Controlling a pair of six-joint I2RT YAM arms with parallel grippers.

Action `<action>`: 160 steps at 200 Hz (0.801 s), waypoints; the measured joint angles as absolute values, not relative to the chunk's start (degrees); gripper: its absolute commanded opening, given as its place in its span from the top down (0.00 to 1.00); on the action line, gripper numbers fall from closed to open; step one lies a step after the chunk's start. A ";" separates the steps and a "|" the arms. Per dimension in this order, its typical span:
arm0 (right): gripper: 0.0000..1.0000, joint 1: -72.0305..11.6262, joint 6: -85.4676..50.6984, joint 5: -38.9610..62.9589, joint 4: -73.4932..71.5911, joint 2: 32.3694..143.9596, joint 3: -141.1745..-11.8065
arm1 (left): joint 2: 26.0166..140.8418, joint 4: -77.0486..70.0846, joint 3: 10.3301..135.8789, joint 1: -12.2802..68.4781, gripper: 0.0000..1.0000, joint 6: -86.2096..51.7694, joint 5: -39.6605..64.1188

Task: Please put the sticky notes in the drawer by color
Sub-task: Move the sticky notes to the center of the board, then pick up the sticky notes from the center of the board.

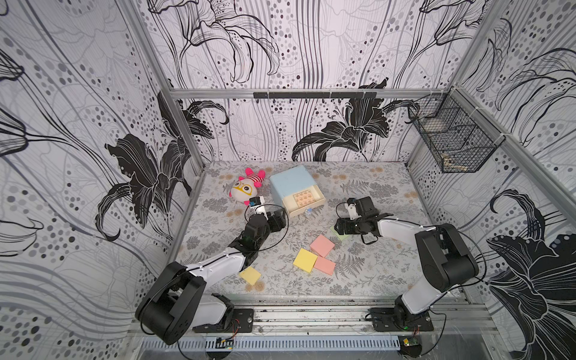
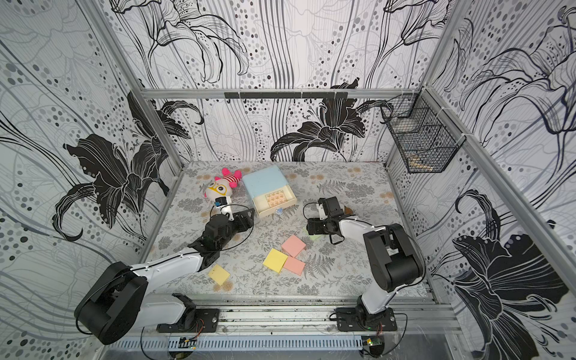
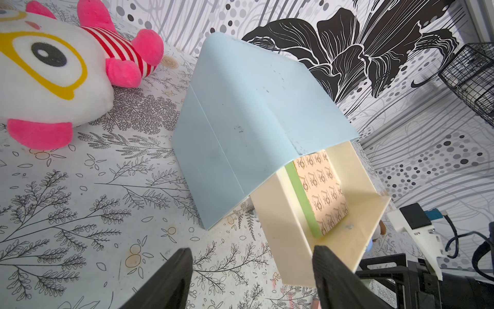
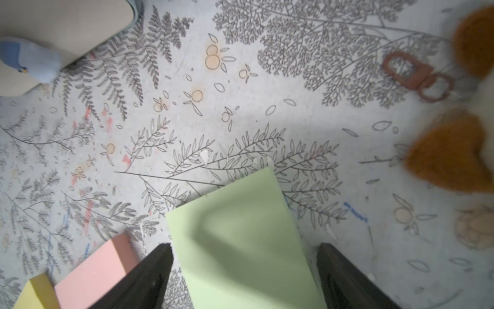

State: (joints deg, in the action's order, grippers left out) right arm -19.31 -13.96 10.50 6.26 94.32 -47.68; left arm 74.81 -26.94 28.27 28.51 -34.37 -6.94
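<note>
The drawer [image 1: 288,182] is a pale blue chest at the back of the table, with one cream drawer [image 3: 283,240] pulled out. Inside it lies a light green pad [image 3: 300,196], patterned backing up. My left gripper [image 3: 251,250] is open and empty, just in front of that drawer's corner. My right gripper [image 4: 244,247] is open, its fingers on either side of a second light green pad [image 4: 240,235] lying flat on the table. In both top views two pink pads [image 1: 322,245] [image 1: 324,265] and two yellow pads [image 1: 304,259] [image 1: 250,275] lie nearer the front.
A white and pink plush toy [image 1: 246,187] lies left of the chest, close to the left arm. A brown plush toy [image 4: 454,155] sits behind the right gripper. A black wire basket [image 1: 452,137] hangs on the right wall.
</note>
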 measured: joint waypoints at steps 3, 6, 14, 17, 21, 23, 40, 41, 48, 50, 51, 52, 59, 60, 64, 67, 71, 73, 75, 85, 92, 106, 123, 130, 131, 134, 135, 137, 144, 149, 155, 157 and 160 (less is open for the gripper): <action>0.14 -19.33 -13.87 10.68 6.11 94.08 -47.40 | 74.81 -26.92 28.29 28.51 0.24 -34.37 -6.94; 0.14 -19.33 -14.06 10.85 6.07 93.91 -47.18 | 74.83 -26.92 28.34 28.51 0.24 -34.33 -6.94; 0.16 -19.33 -14.04 11.33 6.02 93.21 -46.44 | 74.81 -26.92 28.40 28.51 0.24 -34.22 -6.94; 0.16 -19.33 -14.09 11.46 6.07 92.90 -46.19 | 74.81 -26.89 28.42 28.51 0.24 -34.17 -6.94; 0.16 -19.33 -14.09 11.64 6.24 92.55 -45.87 | 74.83 -26.89 28.42 28.51 0.24 -34.17 -6.94; 0.16 -19.35 -14.11 11.66 6.33 92.38 -45.71 | 74.83 -26.89 28.42 28.51 0.24 -34.15 -6.94; 0.16 -19.77 -14.11 11.57 7.77 90.94 -44.91 | 74.83 -26.89 28.45 28.51 0.24 -34.06 -6.94; 0.16 -19.81 -14.11 11.55 7.92 90.80 -44.91 | 74.83 -26.89 28.45 28.51 0.24 -34.04 -6.92; 0.14 -20.05 -14.11 11.20 8.71 90.24 -44.88 | 74.83 -26.89 28.47 28.51 0.24 -34.02 -6.92; 0.13 -20.16 -14.11 11.05 8.95 90.08 -44.88 | 74.85 -26.92 28.49 28.51 0.24 -34.02 -6.92; 0.13 -20.21 -14.09 10.98 8.97 90.02 -44.91 | 74.85 -26.92 28.49 28.51 0.24 -34.02 -6.92; 0.13 -20.25 -14.04 10.90 9.06 89.97 -44.91 | 74.85 -26.92 28.49 28.51 0.24 -34.00 -6.92; 0.09 -20.64 -14.02 10.04 9.96 89.58 -45.15 | 74.87 -26.92 28.53 28.51 0.24 -34.00 -6.92; 0.09 -20.71 -14.04 9.89 10.11 89.54 -45.21 | 74.87 -26.92 28.56 28.51 0.24 -34.00 -6.92; 0.07 -21.06 -14.04 9.26 10.57 89.47 -45.47 | 74.91 -26.92 28.58 28.51 0.24 -34.00 -6.92; 0.06 -21.26 -13.91 8.80 10.87 89.45 -45.71 | 74.94 -26.92 28.60 28.51 0.24 -34.00 -6.92; 0.04 -21.67 -13.93 8.03 11.35 89.47 -46.13 | 74.98 -26.92 28.64 28.51 0.24 -34.00 -6.92; 0.04 -21.80 -13.78 7.79 11.55 89.47 -46.28 | 74.98 -26.89 28.64 28.51 0.24 -33.98 -6.92; 0.03 -22.00 -13.89 7.55 11.66 89.49 -46.48 | 74.98 -26.92 28.67 28.51 0.24 -33.98 -6.92; 0.01 -23.18 -13.61 5.72 12.73 89.69 -47.86 | 75.00 -26.92 28.75 28.51 0.24 -33.98 -6.92; 0.01 -23.90 -13.34 4.56 13.06 90.04 -49.04 | 75.00 -26.94 28.82 28.51 0.24 -33.98 -6.92; 0.01 -24.97 -12.53 2.59 13.13 91.31 -51.57 | 74.98 -26.94 28.91 28.51 0.24 -33.95 -6.96; 0.01 -25.39 -11.84 0.58 12.95 93.38 -54.24 | 74.89 -26.85 28.91 28.51 0.24 -33.91 -7.18; 0.01 -25.43 -11.38 0.01 12.86 94.26 -54.96 | 74.81 -26.81 28.91 28.51 0.24 -33.85 -7.38; 0.01 -25.43 -11.33 -0.03 12.86 94.35 -55.05 | 74.78 -26.81 28.91 28.51 0.24 -33.82 -7.42; 0.01 -25.43 -11.25 -0.30 12.86 94.63 -55.33 | 74.70 -26.79 28.91 28.51 0.24 -33.80 -7.51; 0.01 -25.45 -11.18 -0.45 12.84 94.80 -55.46 | 74.70 -26.79 28.91 28.51 0.24 -33.80 -7.53; 0.01 -25.47 -11.03 -0.54 12.80 95.20 -55.68 | 74.67 -26.72 28.91 28.51 0.24 -33.78 -7.57; 0.01 -25.56 -10.79 -0.95 12.69 96.36 -56.45 | 74.48 -26.55 28.91 28.51 0.24 -33.74 -7.79; 0.01 -25.67 -10.63 -1.32 12.53 97.21 -56.93 | 74.39 -26.44 28.91 28.51 0.24 -33.71 -7.90; 0.01 -25.91 -10.37 -1.63 12.43 98.28 -57.45 | 74.26 -26.24 28.91 28.51 0.24 -33.69 -8.01; 0.01 -26.00 -10.33 -1.63 12.45 98.63 -57.65 | 74.24 -26.24 28.91 28.51 0.24 -33.69 -8.05; 0.01 -26.13 -10.15 -1.83 12.45 99.07 -57.82 | 74.19 -26.15 28.91 28.51 0.24 -33.69 -8.14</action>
